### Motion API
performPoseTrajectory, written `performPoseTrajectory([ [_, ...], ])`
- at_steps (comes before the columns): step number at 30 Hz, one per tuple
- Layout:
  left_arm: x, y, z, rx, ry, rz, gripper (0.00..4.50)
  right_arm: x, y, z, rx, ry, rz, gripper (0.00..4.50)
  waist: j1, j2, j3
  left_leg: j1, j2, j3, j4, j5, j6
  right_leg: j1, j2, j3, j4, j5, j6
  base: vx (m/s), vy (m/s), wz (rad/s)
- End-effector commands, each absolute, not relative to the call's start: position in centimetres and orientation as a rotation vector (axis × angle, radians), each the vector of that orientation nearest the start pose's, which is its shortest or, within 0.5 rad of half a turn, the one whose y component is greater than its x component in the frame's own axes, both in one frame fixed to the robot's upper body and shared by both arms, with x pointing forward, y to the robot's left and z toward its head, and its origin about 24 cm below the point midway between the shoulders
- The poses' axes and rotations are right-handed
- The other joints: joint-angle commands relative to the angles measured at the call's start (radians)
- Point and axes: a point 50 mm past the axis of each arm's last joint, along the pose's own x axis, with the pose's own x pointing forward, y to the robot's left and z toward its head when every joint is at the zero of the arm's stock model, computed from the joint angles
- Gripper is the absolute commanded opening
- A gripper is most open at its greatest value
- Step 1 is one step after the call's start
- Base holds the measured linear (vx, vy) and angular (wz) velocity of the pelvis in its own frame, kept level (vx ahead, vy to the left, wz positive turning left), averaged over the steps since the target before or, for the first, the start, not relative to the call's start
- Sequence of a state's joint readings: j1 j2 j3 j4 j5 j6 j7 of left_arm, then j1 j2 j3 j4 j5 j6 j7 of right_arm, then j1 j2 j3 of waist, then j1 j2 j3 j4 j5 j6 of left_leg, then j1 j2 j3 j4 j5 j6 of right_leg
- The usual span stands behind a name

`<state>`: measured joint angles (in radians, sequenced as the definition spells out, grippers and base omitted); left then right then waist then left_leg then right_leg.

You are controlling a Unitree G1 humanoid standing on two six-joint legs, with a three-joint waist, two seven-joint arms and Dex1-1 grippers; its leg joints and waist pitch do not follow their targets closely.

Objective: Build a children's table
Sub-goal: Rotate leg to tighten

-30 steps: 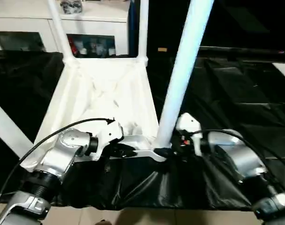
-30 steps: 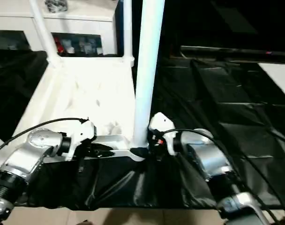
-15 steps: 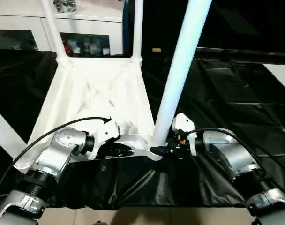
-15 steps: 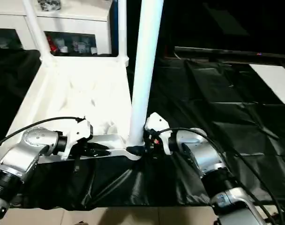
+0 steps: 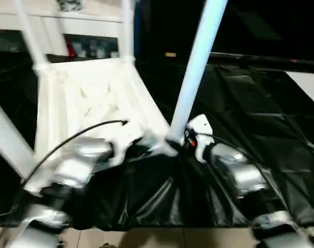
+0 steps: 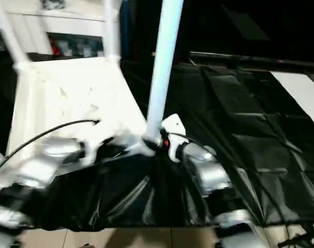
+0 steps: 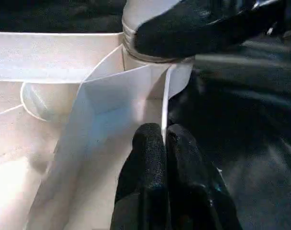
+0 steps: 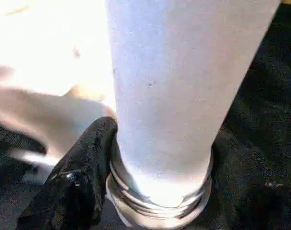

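Overhead, the upturned white plastic table top [image 5: 90, 98] lies on black drape [image 5: 260, 113]. At the left wrist, the left gripper [image 7: 162, 139] pinches its thin rim. Seemingly, the right gripper [image 8: 136, 191] clasps the tall white tube leg [image 8: 179, 96] at its base.

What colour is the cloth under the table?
Black and shiny, the cloth shows best in the right eye view, spread under the white table.

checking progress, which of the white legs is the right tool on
The near-corner leg beside the right tool, rising tilted from its socket; the other legs stand at the tabletop's far corners and left edge.
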<state>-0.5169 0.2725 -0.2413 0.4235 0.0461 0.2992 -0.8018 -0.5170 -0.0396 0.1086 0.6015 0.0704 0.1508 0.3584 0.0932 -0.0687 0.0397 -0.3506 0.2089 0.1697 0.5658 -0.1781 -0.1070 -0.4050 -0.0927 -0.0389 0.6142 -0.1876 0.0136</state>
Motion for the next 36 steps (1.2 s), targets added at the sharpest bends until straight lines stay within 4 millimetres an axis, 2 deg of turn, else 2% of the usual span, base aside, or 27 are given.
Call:
performPoseTrajectory([
  [1, 32.2, 8.0, 5.3, 0.309, 0.333, -0.961, 0.00, 31.9, -3.9, 2.2, -0.046, 0.315, 0.657, 2.69, 0.005, -0.002, -0.053, -0.005, 0.008, 0.007, -0.068, -0.196, -0.010, 0.040, -0.035, 0.027, -0.070, -0.206, -0.151, 0.000, 0.000, 0.00],
  [3, 32.1, 7.7, 5.3, 0.333, 0.328, -0.984, 0.00, 31.9, -3.1, 2.6, -0.035, 0.285, 0.683, 2.69, 0.005, 0.000, -0.055, -0.005, 0.008, 0.006, -0.067, -0.195, -0.006, 0.042, -0.034, 0.027, -0.068, -0.182, -0.149, 0.000, 0.000, 0.00],
  [4, 32.1, 7.8, 5.3, 0.342, 0.327, -0.985, 0.00, 31.9, -3.0, 2.7, -0.019, 0.279, 0.695, 3.04, 0.006, -0.001, -0.055, -0.005, 0.007, 0.007, -0.066, -0.193, -0.002, 0.042, -0.034, 0.027, -0.068, -0.170, -0.150, 0.000, 0.000, 0.00],
  [6, 32.1, 7.8, 5.3, 0.346, 0.327, -0.984, 0.00, 31.9, -3.0, 2.8, -0.006, 0.277, 0.702, 3.38, 0.006, 0.001, -0.053, -0.006, 0.007, 0.007, -0.068, -0.194, 0.005, 0.043, -0.033, 0.027, -0.068, -0.159, -0.152, 0.000, 0.000, 0.00],
  [9, 31.9, 9.5, 5.6, 0.362, 0.318, -1.033, 0.00, 31.9, -4.4, 3.4, 0.028, 0.258, 0.792, 3.49, 0.006, 0.004, -0.051, -0.005, 0.009, 0.004, -0.072, -0.237, 0.005, 0.044, -0.035, 0.027, -0.074, -0.213, -0.144, 0.000, 0.000, 0.00],
  [12, 31.2, 11.0, 5.7, 0.386, 0.326, -1.109, 0.00, 31.6, -6.2, 3.5, -0.040, 0.252, 0.896, 3.83, 0.008, 0.005, -0.050, -0.006, 0.012, 0.003, -0.072, -0.236, 0.018, 0.045, -0.035, 0.027, -0.073, -0.193, -0.149, 0.000, 0.000, 0.00],
  [14, 30.6, 12.0, 5.6, 0.407, 0.350, -1.171, 0.00, 31.2, -8.0, 3.2, -0.101, 0.276, 0.979, 3.83, 0.009, 0.004, -0.052, -0.005, 0.013, 0.004, -0.068, -0.214, 0.023, 0.048, -0.035, 0.025, -0.067, -0.156, -0.171, 0.000, 0.000, 0.00],
  [15, 30.6, 12.0, 5.6, 0.407, 0.350, -1.171, 0.00, 31.2, -8.0, 3.2, -0.101, 0.276, 0.979, 3.83, 0.009, 0.004, -0.052, -0.005, 0.013, 0.006, -0.067, -0.204, 0.029, 0.047, -0.034, 0.027, -0.065, -0.131, -0.182, 0.000, 0.000, 0.00],
  [16, 30.1, 12.9, 5.6, 0.417, 0.368, -1.225, 0.00, 30.8, -9.5, 3.2, -0.142, 0.296, 1.058, 3.83, 0.010, 0.006, -0.052, -0.004, 0.013, 0.006, -0.066, -0.200, 0.030, 0.046, -0.035, 0.027, -0.064, -0.121, -0.188, 0.000, 0.000, 0.00],
  [18, 29.9, 13.3, 5.7, 0.414, 0.377, -1.255, 0.00, 30.6, -10.2, 3.2, -0.155, 0.307, 1.098, 3.83, 0.015, 0.005, -0.053, 0.001, 0.013, 0.009, -0.062, -0.185, 0.043, 0.046, -0.033, 0.026, -0.059, -0.078, -0.209, 0.000, 0.000, 0.00],
  [20, 28.9, 14.5, 6.1, 0.382, 0.396, -1.366, 0.00, 29.7, -12.2, 3.9, -0.189, 0.331, 1.253, 3.83, 0.024, 0.004, -0.053, 0.003, 0.012, 0.011, -0.059, -0.172, 0.059, 0.048, -0.030, 0.025, -0.054, -0.032, -0.233, 0.000, 0.000, 0.00],
  [23, 28.7, 14.8, 6.3, 0.378, 0.403, -1.392, 0.00, 29.5, -12.5, 4.1, -0.194, 0.337, 1.289, 3.83, 0.029, 0.004, -0.052, 0.003, 0.013, 0.011, -0.060, -0.180, 0.066, 0.047, -0.031, 0.025, -0.054, -0.044, -0.240, 0.000, 0.000, 0.00],
  [25, 28.5, 15.5, 6.4, 0.396, 0.427, -1.427, 0.00, 29.1, -13.0, 4.5, -0.208, 0.353, 1.366, 3.83, 0.035, 0.002, -0.050, 0.005, 0.016, 0.010, -0.062, -0.203, 0.055, 0.047, -0.032, 0.024, -0.057, -0.091, -0.237, 0.000, 0.000, 0.00],
  [31, 28.4, 16.4, 6.6, 0.421, 0.454, -1.467, 0.00, 28.9, -13.1, 5.0, -0.216, 0.349, 1.437, 3.83, 0.051, -0.002, -0.050, 0.006, 0.017, 0.011, -0.062, -0.208, 0.034, 0.045, -0.035, 0.025, -0.055, -0.114, -0.229, 0.000, 0.000, 0.00],
  [36, 28.4, 16.6, 6.7, 0.431, 0.459, -1.472, 0.00, 28.6, -12.5, 5.0, -0.190, 0.352, 1.474, 3.40, 0.053, -0.003, -0.052, 0.004, 0.016, 0.009, -0.062, -0.192, 0.027, 0.046, -0.035, 0.024, -0.052, -0.097, -0.228, 0.000, 0.000, 0.00],
])
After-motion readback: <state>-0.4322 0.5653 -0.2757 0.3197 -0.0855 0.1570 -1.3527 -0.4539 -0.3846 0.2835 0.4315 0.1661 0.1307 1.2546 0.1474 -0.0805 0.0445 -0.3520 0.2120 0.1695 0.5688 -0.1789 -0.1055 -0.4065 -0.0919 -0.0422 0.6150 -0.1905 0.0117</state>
